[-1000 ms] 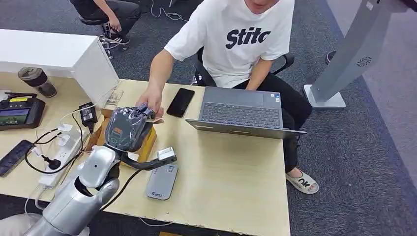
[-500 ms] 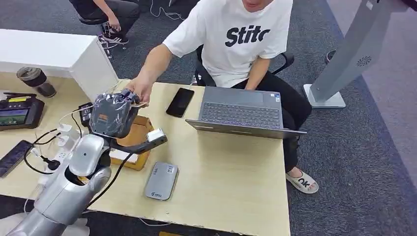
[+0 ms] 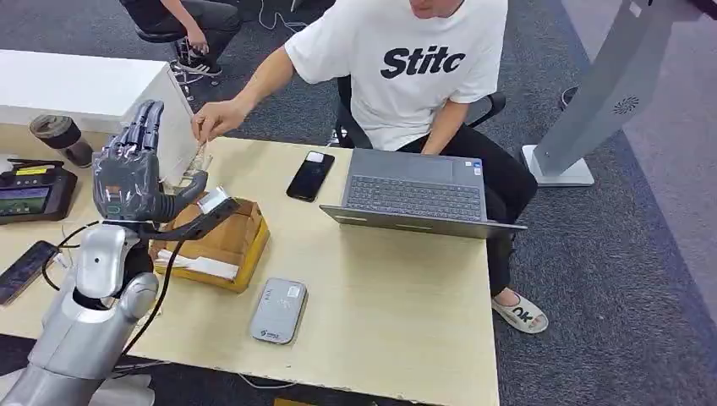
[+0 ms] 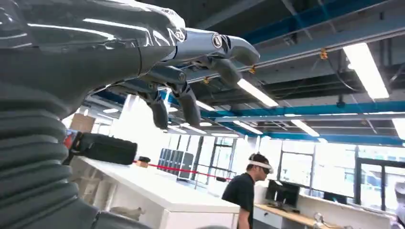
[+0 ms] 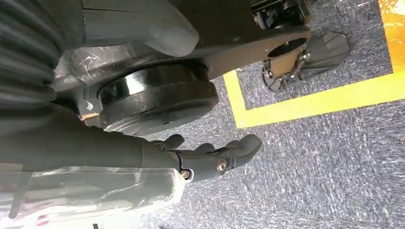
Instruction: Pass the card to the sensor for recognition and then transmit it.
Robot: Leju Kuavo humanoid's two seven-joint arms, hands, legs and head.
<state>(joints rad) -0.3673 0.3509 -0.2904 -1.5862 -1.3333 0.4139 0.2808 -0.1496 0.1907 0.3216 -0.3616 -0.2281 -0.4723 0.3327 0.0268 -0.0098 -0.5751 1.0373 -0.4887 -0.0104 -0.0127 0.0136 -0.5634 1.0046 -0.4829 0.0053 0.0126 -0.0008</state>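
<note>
**Head view.** The left robot hand (image 3: 127, 173) is raised over the left part of the surface (image 3: 397, 296). Its fingers (image 3: 145, 127) are straight, apart and pointing up, and it holds nothing. Just right of it and farther off is a person's hand (image 3: 216, 118), reaching in from the far side. The card is probably pinched in that hand, but it is too small to make out. Right of the robot wrist sits an open box (image 3: 221, 241). Nearer and to the right lies the flat grey sensor (image 3: 277, 310). A phone (image 3: 309, 175) and a laptop (image 3: 414, 190) lie farther right.

**Left wrist view.** The fingers (image 4: 191, 102) are extended and spread against a ceiling, with nothing between them and the thumb.

**Right wrist view.** The right robot hand (image 5: 191, 160) hangs over carpeted floor (image 5: 334, 157). Its fingers (image 5: 239, 145) are only loosely bent and it is empty.

**Step in hand (judged).** The handover looks complete, which leaves the withdrawal. To do it well:
- Keep the left fingers spread so nothing snags.
- Draw the arm back toward the near left, away from the person's hand.
- Lower the arm only once it is clear of the box rim and the cable along the forearm.
- Leave the right arm at rest.
</note>
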